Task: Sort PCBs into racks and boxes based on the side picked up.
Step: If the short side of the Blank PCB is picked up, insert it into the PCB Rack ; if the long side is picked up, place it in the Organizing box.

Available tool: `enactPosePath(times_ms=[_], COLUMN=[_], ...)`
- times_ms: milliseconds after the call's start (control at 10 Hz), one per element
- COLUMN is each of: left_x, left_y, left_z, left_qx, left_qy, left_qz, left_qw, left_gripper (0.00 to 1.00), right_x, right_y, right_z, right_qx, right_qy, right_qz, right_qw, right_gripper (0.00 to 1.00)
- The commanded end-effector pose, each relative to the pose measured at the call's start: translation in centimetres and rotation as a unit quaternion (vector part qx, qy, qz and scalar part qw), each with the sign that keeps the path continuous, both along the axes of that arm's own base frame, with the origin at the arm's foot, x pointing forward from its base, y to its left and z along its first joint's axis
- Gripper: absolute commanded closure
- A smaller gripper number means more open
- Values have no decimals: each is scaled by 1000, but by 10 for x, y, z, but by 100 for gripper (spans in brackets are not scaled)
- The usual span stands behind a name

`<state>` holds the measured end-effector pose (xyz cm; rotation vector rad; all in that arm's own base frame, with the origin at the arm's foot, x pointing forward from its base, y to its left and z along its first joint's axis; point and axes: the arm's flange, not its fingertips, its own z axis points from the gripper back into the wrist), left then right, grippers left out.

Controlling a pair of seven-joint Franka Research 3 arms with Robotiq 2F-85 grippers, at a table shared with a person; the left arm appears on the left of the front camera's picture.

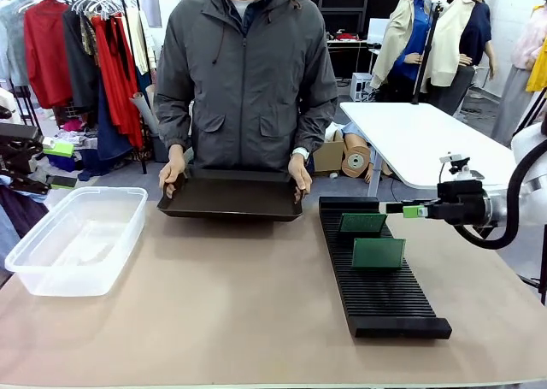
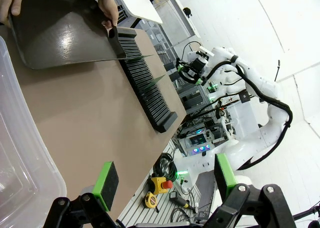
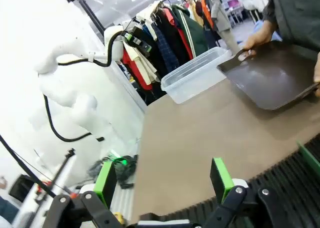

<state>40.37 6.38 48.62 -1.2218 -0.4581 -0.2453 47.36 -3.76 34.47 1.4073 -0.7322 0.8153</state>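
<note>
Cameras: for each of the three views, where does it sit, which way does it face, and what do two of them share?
Front: fixed between the arms, facing the person's hands on the tray; right gripper beside the rack.
Left wrist: behind the open left gripper, looking across the table at the right arm.
Right wrist: behind the open right gripper, facing the box and left arm.
All share the tray.

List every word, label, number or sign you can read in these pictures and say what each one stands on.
None can be read.
PCBs in the rack: the faces show no legible print.
Clear box: no label on it.
Black tray held by the person: no markings seen.
Equipment under the table edge in the left wrist view: lit panels, too small and blurred to read.
</note>
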Motion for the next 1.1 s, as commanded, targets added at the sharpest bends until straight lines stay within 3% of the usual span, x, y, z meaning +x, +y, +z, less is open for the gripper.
enactPosePath(times_ms=[0,400,800,1000], left_x=[-2,-2,-2,-2], left_y=[0,0,0,0], left_z=[2,2,2,2], left_qx=[0,0,0,0], left_qy=[2,2,2,2], left_qz=[-2,-2,-2,-2], left_qw=[1000,1000,1000,1000], left_gripper=[0,0,0,0], right_x=[-23,-59,-91,-95], right_y=[8,15,22,24], right_z=[38,80,111,118], right_qx=[-21,-40,-36,-43], right_qy=[93,290,359,365], right_qz=[3,-4,21,22], right_qw=[995,956,932,930], right_gripper=[0,0,0,0])
